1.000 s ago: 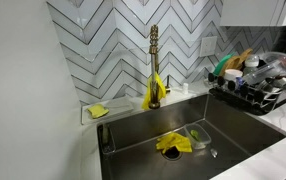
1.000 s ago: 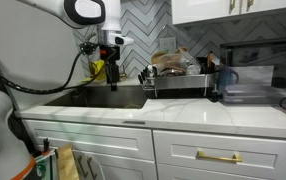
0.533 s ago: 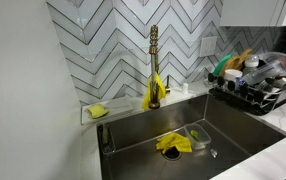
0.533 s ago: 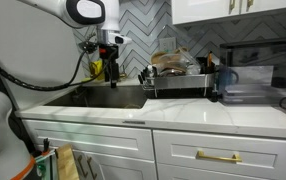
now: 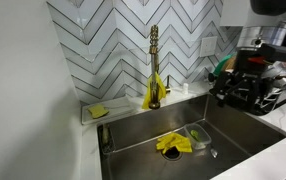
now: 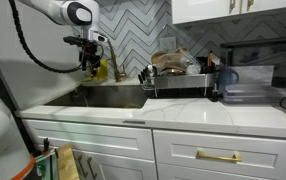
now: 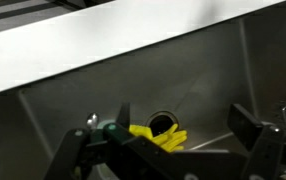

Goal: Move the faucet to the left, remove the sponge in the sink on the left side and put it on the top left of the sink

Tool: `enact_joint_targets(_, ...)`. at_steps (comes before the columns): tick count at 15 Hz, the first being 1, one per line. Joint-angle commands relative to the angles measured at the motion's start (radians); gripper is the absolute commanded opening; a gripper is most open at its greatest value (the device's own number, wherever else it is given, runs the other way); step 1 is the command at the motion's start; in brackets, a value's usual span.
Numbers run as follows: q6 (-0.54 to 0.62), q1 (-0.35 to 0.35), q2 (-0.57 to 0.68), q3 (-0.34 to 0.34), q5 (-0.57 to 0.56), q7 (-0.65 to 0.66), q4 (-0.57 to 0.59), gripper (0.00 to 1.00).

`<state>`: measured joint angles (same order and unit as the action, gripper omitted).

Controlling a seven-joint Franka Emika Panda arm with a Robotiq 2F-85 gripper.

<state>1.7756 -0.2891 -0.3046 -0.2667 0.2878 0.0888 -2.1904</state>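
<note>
Hovering over the right side of a steel sink (image 5: 133,125), the robot's gripper (image 5: 241,88) has its fingers (image 7: 258,140) spread wide and empty. In the wrist view they frame the drain (image 7: 161,123) from above, touching nothing.

The rubber glove (image 5: 173,143) lies on the sink floor near the middle, just beside the drain. It is bright yellow and crumpled. It is probably light, soft and easily squashed, and may be wet and limp. A pinch across its bunched middle, where the folds rise highest, looks the surest hold; its flat edges lie against the steel and give little to grip.

Next to it in the sink, on the side toward the dish rack, sits a small clear tub (image 5: 197,135) with something green inside. The two seem to touch, so a low grasp could nudge the tub.

The gold faucet (image 5: 153,55) rises behind the sink against a zigzag tile wall, with a yellow rag (image 5: 149,94) draped at its base. A small yellow-green pad (image 5: 98,111) already rests on the ledge at the sink's upper left corner. A dish rack (image 6: 178,82) on the white surface (image 6: 183,112) holds bottles and dishes, too cluttered to name singly.
</note>
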Motion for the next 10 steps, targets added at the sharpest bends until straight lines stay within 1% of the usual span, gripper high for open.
enact_joint_targets(1, -0.068, -0.057, 0.148, -0.056, 0.039, -0.058, 0.171, 1.00)
enact_joint_targets(4, -0.093, -0.092, 0.248, -0.095, 0.057, -0.119, 0.281, 1.00)
enact_joint_targets(5, -0.048, -0.073, 0.166, -0.086, 0.032, -0.074, 0.198, 1.00)
enact_joint_targets(7, -0.058, -0.088, 0.223, -0.100, 0.036, -0.090, 0.252, 1.00)
enact_joint_targets(10, -0.063, -0.088, 0.252, -0.101, 0.036, -0.102, 0.276, 1.00)
